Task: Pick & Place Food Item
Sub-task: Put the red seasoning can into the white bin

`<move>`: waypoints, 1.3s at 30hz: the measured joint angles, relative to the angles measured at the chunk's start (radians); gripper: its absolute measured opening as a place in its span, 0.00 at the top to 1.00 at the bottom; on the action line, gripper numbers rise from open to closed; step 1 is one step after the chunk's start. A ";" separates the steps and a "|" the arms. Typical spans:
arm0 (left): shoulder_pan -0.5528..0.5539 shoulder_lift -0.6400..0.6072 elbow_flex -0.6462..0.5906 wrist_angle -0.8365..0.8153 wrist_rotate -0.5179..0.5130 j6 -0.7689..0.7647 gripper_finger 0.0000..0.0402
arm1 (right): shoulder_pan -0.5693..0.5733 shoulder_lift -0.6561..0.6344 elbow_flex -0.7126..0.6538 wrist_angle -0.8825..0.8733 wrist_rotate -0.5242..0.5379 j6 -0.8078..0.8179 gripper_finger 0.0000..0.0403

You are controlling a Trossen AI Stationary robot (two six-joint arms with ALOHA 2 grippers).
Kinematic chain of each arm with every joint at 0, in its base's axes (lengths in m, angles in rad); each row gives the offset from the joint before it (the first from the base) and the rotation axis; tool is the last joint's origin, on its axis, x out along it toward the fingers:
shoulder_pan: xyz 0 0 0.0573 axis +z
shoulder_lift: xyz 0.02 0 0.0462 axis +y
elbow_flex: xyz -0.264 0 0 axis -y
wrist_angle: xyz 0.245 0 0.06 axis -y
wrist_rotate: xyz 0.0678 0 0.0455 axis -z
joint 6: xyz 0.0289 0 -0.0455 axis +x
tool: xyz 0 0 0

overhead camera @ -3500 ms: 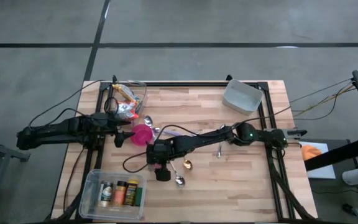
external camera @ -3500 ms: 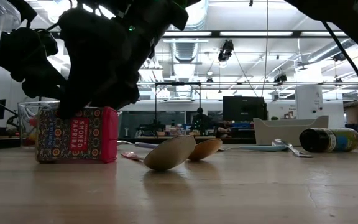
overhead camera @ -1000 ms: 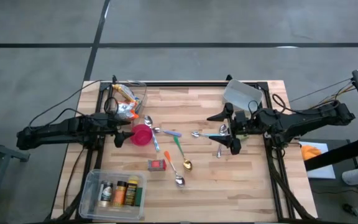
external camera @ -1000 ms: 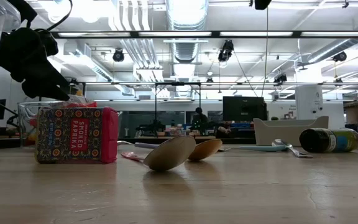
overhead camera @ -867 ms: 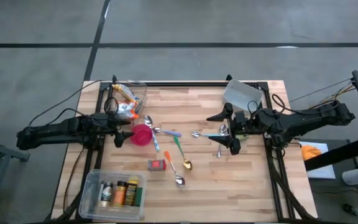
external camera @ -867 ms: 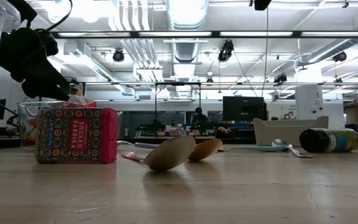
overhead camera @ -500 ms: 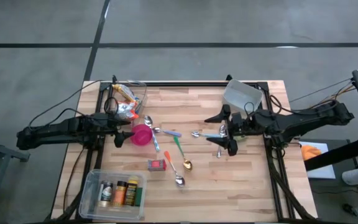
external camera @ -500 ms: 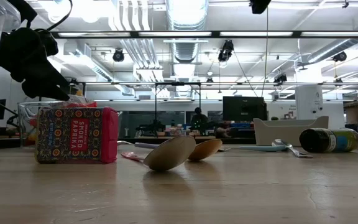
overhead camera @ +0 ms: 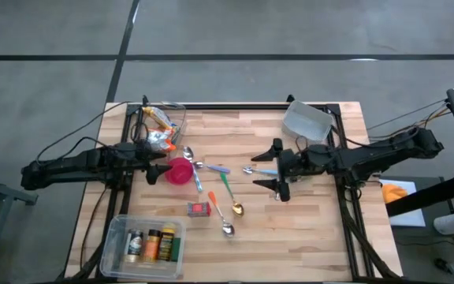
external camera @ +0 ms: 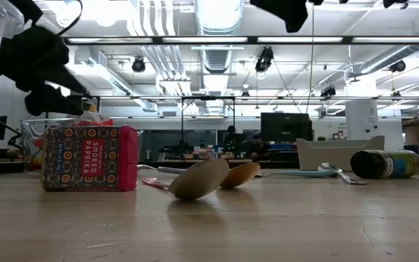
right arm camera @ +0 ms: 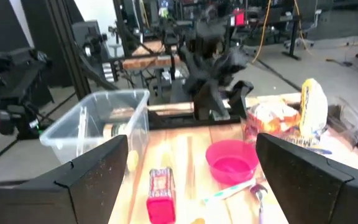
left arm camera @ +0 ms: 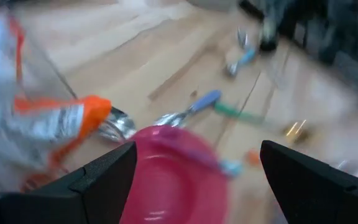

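Observation:
A red smoked-paprika box (overhead camera: 199,209) lies on the wooden table (overhead camera: 321,237), near the middle; it also shows in the low view (external camera: 89,167) and the right wrist view (right arm camera: 160,193). My right gripper (overhead camera: 270,170) hangs open above the spoons right of centre, holding nothing, and faces the box and bowl (right arm camera: 191,143). My left gripper (overhead camera: 160,162) stands open at the left, just beside a pink bowl (overhead camera: 180,170), with nothing between its fingers (left arm camera: 197,149).
Several spoons (overhead camera: 225,183) lie scattered mid-table. A clear bin of spice jars (overhead camera: 144,244) stands near left, a clear bin of snack bags (overhead camera: 162,126) far left, a pale tub (overhead camera: 306,122) far right. A dark jar (external camera: 386,164) lies on its side.
My right gripper has moved toward the table's right edge and risen well up, staying open. My left gripper has rolled about its own axis without leaving its place. The box, bowl and spoons have stayed put.

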State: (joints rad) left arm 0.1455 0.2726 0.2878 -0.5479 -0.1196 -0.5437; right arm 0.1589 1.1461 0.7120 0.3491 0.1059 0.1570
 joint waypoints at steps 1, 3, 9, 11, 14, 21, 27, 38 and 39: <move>0.000 0.000 0.000 0.010 0.000 -0.111 0.14 | 0.000 0.011 0.000 -0.001 0.000 0.000 0.13; 0.000 0.000 0.000 0.002 -0.001 -0.286 0.14 | 0.000 0.036 0.000 -0.001 0.000 0.000 0.13; 0.000 0.000 0.000 0.001 -0.001 -0.486 0.14 | 0.000 0.125 0.000 0.000 0.000 0.000 0.13; 0.000 0.000 0.000 0.001 -0.001 -0.472 0.14 | 0.000 0.160 0.000 0.000 0.000 0.000 0.13; 0.000 0.000 0.000 0.001 -0.002 -0.451 0.14 | 0.000 0.215 0.000 -0.004 -0.008 0.000 0.13; 0.000 0.000 0.000 0.001 -0.004 -0.451 0.14 | 0.000 0.287 0.000 -0.038 -0.114 0.000 0.13; 0.000 -0.001 0.000 -0.003 -0.004 -0.448 0.14 | 0.000 0.293 0.000 -0.036 -0.114 0.000 0.13; 0.000 0.000 0.000 -0.003 -0.004 -0.449 0.14 | 0.000 0.275 0.000 -0.054 -0.114 0.000 0.13; 0.000 0.000 0.000 -0.003 -0.004 -0.449 0.14 | 0.000 0.276 0.000 -0.054 -0.114 0.000 0.13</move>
State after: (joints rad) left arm 0.1455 0.2722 0.2878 -0.5511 -0.1234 -0.9924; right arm 0.1589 1.4219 0.7120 0.2951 -0.0078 0.1570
